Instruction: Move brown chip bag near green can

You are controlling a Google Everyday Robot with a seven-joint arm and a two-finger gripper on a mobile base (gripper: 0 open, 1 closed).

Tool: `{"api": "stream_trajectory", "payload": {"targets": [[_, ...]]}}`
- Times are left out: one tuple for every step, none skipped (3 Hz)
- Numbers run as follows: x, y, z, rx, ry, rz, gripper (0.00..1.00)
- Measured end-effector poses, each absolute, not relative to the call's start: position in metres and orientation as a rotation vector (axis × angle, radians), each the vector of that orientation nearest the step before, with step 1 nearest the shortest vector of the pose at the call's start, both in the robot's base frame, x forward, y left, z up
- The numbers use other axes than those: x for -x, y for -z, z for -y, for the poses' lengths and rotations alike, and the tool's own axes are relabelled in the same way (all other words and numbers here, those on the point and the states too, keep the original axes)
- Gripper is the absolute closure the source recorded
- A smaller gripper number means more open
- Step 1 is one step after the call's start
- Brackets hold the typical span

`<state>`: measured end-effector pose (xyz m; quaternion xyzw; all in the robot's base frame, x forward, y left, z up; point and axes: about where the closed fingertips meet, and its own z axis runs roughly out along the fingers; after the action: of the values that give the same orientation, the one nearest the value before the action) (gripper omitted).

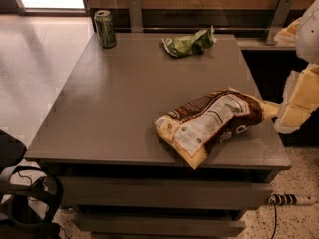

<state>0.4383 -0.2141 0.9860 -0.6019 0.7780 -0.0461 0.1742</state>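
Grey table (pixel 114 98), speckled floor (pixel 299 220), claw (pixel 291 108) at right

Pale matt pincer (pixel 290 107) at right, glossy crinkled brown chip bag (pixel 209 126), matt table (pixel 114 98)

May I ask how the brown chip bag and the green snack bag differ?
The brown chip bag is larger and puffy; the green snack bag is smaller, crumpled. The brown chip bag lies at the near edge of the table, beside the gripper; the green snack bag, at the far edge. Both lie flat.
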Motion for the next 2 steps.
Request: {"api": "stream_trajectory", "payload": {"targets": [[-0.4383,-0.9861,0.2140,1.706,0.131,-2.205,0.00],[-0.4422,-0.9794,0.2078,1.736,0.137,-2.165,0.00]]}}
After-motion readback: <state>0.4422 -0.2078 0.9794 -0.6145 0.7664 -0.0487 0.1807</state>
